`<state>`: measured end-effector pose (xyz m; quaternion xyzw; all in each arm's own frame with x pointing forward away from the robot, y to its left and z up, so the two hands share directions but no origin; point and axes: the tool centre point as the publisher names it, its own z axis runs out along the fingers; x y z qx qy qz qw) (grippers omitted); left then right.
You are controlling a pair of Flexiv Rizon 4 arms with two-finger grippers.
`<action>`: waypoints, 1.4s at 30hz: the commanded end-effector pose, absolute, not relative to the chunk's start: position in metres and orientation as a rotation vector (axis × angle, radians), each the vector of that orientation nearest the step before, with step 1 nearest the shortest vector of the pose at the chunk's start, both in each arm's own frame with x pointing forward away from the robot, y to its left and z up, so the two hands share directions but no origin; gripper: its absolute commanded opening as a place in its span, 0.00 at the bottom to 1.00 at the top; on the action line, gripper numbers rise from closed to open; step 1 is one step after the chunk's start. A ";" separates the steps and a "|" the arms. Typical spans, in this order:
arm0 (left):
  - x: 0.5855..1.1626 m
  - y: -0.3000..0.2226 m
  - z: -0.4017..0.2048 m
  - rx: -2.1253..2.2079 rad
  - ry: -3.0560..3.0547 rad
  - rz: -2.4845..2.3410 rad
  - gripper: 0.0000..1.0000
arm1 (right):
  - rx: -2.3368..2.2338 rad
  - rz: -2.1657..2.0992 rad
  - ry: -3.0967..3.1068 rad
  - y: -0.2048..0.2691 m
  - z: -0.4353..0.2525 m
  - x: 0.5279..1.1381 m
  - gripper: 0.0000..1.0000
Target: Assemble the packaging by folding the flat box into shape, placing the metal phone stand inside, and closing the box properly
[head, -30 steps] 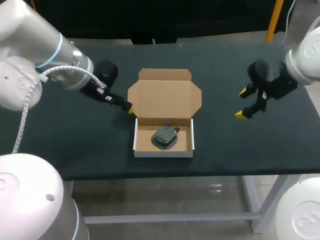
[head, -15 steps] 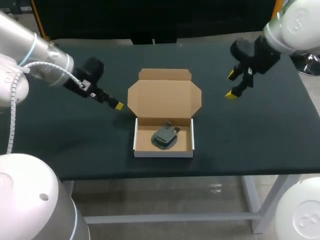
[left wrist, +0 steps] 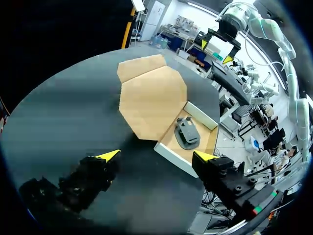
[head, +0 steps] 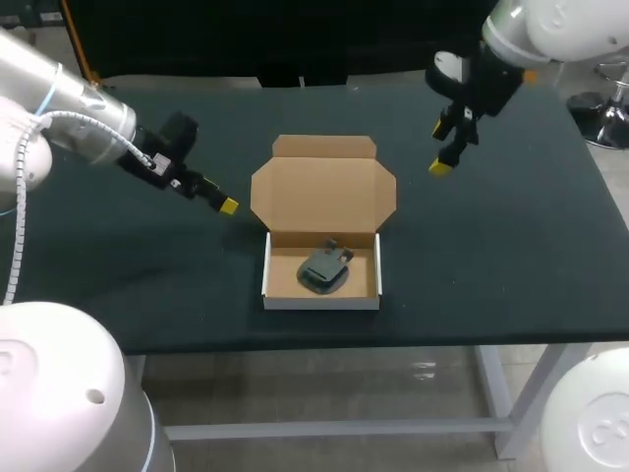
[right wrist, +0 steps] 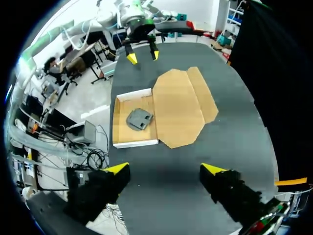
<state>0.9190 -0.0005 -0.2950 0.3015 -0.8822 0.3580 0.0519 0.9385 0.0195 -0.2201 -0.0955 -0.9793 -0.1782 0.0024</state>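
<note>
**Current state.** The box (head: 321,267) stands formed as a shallow tray near the middle of the worktop (head: 491,256). The phone stand (head: 324,268) lies inside the tray, on its floor and clear of the walls. The lid (head: 324,187) is hinged to the far wall of the tray. It lies open and flat on the worktop, with its tuck flap (head: 324,147) at the far edge.

**End effectors.** The left end effector (head: 221,202) hovers just beside the left edge of the lid and touches nothing. In the left wrist view its fingers are spread wide, with only bare worktop between them. The right end effector (head: 444,147) hangs above the worktop, off the far right corner of the lid and apart from it. Its fingers are also spread wide and hold nothing.

**Step in hand.** Folding and loading appear complete. The remaining step is closing the box.

**Next move.**
1. Bring one end effector down to the far edge of the lid and get a finger under it or onto the tuck flap.
2. Swing the lid up and forward about its hinge, over the phone stand.
3. Steady the tray with the other end effector, as a light tray is likely to slide when pushed.
4. Guide the tuck flap inside the front wall and press the lid flush.
</note>
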 end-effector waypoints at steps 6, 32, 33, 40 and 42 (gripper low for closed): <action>0.924 0.002 -0.311 0.666 -2.641 1.217 1.00 | -0.283 -0.450 -3.062 0.032 -0.215 0.951 1.00; 0.981 -0.005 -0.337 0.501 -2.368 1.412 0.99 | -0.107 -0.371 -3.113 0.073 -0.214 0.962 1.00; 0.982 -0.007 -0.337 0.502 -2.370 1.403 0.99 | -0.103 -0.369 -3.114 0.074 -0.214 0.962 1.00; 0.987 -0.021 -0.340 0.461 -2.350 1.382 0.91 | -0.088 -0.357 -3.118 0.079 -0.213 0.964 1.00; 0.989 -0.026 -0.342 0.448 -2.329 1.378 0.88 | -0.085 -0.354 -3.118 0.080 -0.214 0.965 1.00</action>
